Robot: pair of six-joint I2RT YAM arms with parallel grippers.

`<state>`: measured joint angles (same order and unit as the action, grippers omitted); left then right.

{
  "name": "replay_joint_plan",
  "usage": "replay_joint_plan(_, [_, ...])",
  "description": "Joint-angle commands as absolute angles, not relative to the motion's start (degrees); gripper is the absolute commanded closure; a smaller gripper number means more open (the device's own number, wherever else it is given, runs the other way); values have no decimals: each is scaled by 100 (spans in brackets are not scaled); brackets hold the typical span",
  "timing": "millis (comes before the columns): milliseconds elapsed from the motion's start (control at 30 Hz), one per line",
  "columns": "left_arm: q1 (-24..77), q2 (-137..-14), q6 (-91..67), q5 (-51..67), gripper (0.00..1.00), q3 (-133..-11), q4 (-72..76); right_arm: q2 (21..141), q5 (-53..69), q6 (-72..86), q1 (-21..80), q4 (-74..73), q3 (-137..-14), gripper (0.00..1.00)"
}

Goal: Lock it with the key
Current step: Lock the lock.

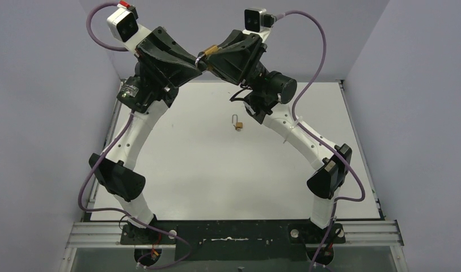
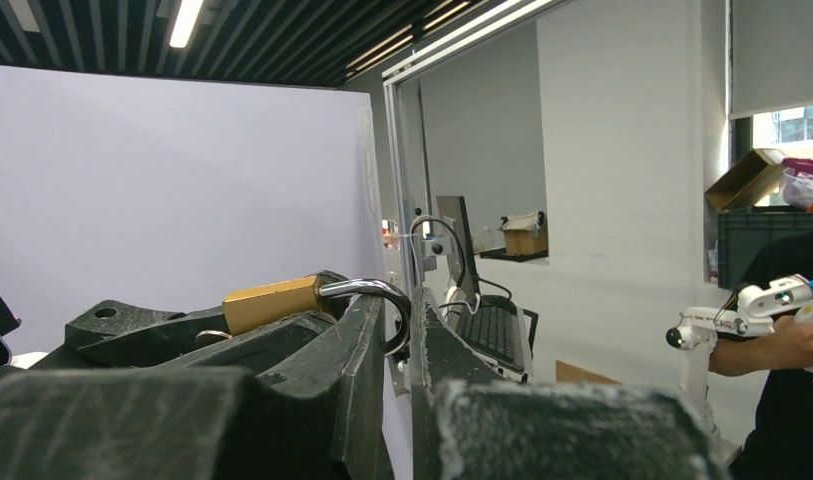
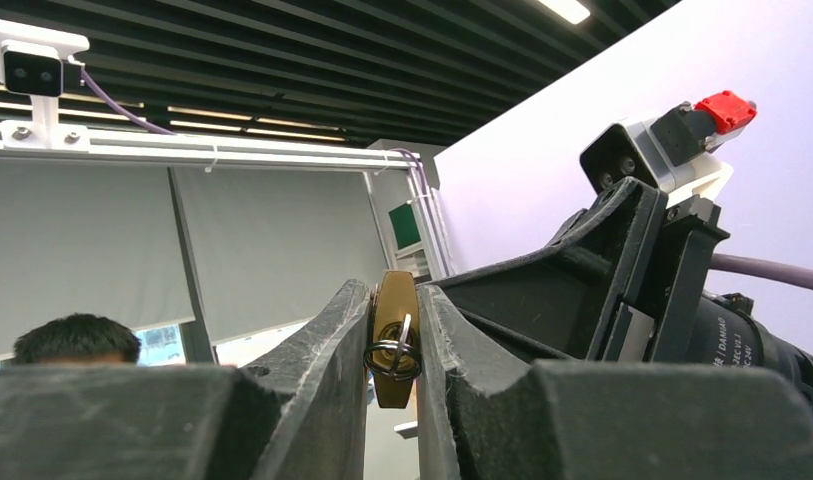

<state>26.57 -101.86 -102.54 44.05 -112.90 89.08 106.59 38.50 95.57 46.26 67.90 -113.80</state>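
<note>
The right fingers [image 3: 332, 345] clamp the brass padlock [image 3: 394, 300] by its body. The left fingers [image 2: 357, 345] pinch its shackle [image 2: 367, 289]. Both are raised above the counter [image 1: 216, 181].

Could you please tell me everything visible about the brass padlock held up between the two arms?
The blocky brass padlock with a curved silver metal shackle is held in mid-air above the white table. The left end effector is closed on its shackle, the body lying roughly level. The right end effector clamps the brass body, where a thin wire ring hangs against it. Whether the shackle is latched cannot be told.
</note>
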Motion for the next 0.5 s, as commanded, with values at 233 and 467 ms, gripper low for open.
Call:
replay_joint_plan(233, [2752, -11139, -8922, 5748, 100, -10289, 6307, 10709, 6861, 8720, 5052, 5148, -11371, 100])
replay_joint_plan(467, [2772, -11354, -8997, 5706, 100, -10411, 6230, 10568, 6987, 8517, 5053, 4905, -11500, 100])
